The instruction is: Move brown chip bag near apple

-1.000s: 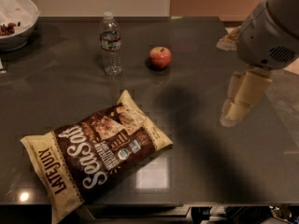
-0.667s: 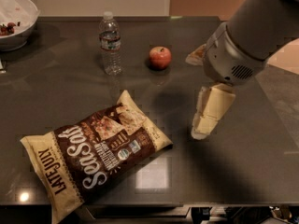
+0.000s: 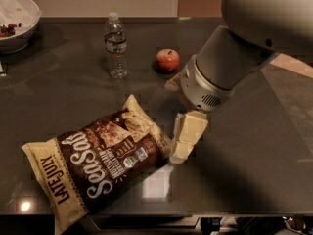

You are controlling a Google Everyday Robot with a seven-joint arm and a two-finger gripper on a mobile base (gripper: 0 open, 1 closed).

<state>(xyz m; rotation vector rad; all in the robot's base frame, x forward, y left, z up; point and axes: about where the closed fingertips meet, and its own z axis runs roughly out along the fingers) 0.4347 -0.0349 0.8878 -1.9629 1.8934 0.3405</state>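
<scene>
The brown chip bag [image 3: 100,158] lies flat at the front left of the dark table, with cream ends and "Sea Salt" in white script. The apple [image 3: 167,60] is small, red and round, and stands farther back, near the table's middle. My gripper [image 3: 185,138] hangs from the large pale arm coming in from the upper right. Its cream fingers [image 3: 188,131] point down at the bag's right end, touching or just beside that edge. The apple is well behind the gripper.
A clear plastic water bottle [image 3: 116,45] stands upright left of the apple. A white bowl [image 3: 19,23] with dark food sits at the back left corner. The table's front edge [image 3: 146,213] runs under the bag's front left corner, which sticks out over it.
The arm has swung left and toward the front, from the table's right side to the bag's right end. The bag, apple and bottle have not moved.
</scene>
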